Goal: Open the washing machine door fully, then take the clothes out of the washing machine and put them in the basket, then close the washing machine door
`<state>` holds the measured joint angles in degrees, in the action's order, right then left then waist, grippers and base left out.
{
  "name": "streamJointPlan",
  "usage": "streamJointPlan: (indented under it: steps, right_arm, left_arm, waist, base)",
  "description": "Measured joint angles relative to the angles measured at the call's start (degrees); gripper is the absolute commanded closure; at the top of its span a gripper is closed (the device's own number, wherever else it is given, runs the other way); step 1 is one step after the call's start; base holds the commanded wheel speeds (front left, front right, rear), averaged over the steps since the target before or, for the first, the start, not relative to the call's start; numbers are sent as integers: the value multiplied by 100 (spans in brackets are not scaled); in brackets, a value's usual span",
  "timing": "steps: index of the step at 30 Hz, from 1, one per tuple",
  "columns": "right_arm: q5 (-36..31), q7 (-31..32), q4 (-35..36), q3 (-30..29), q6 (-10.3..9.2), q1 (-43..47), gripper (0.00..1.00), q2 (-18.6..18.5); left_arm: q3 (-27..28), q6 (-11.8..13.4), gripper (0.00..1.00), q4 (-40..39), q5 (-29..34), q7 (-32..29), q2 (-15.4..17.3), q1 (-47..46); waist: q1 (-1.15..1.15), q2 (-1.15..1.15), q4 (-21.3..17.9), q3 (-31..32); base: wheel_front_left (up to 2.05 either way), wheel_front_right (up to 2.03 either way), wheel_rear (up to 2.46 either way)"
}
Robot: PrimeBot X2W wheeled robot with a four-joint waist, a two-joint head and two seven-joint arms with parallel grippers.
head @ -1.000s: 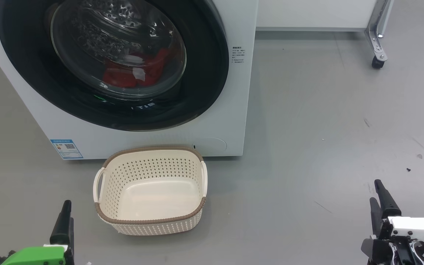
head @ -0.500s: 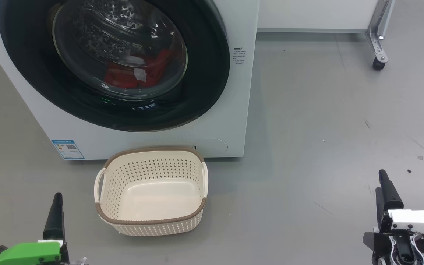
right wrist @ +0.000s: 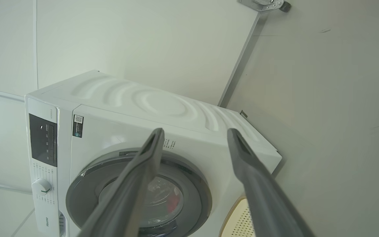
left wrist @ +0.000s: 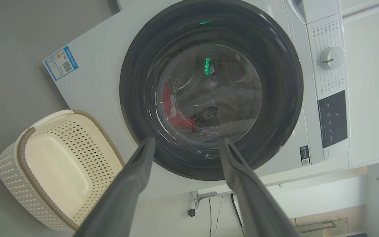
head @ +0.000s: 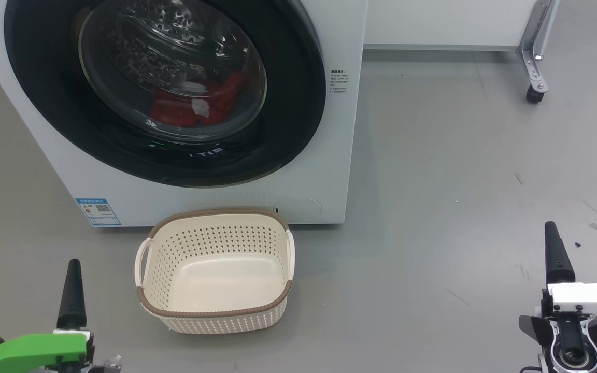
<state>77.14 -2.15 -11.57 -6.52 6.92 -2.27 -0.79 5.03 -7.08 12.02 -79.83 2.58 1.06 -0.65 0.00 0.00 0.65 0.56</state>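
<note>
Pointing toward shut washing machine door (head: 288, 109): left claw (left wrist: 187, 141) spread, empty; right claw (right wrist: 196, 131) spread, empty.

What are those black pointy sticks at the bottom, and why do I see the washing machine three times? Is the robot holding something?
The pointy sticks are the fingers of a robot's two hands. One picture comes from a camera on its head, looking down at the floor. The other two come from little cameras on its wrists, so the left hand and the right hand each look along their own fingers, and the room looks tilted. That is why the white washing machine appears three times. Its round black door is shut, and red clothes lie behind its glass window. A cream basket stands on the floor in front, with nothing in it. Both hands are open and hold nothing.
</note>
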Motion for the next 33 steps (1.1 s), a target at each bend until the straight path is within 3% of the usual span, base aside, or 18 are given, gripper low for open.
streamJointPlan:
  steps: [8,22,33]
  right_arm:
    - [-609,-122,101,136,0,-1,0,-10]
    - [-2039,-374,277,478,-4,-79,0,-109]
    - [-3183,-549,276,764,-155,-81,0,-166]
  left_arm:
    - [-65,0,0,-121,468,114,7,5]
    - [-294,0,0,-420,1893,355,10,10]
    - [-542,27,0,-558,3241,517,20,18]
  waist:
    - [0,0,22,16]
    - [0,0,65,-29]
    - [0,0,84,-38]
  base:
    - [0,0,0]
    - [0,0,0]
    - [0,0,0]
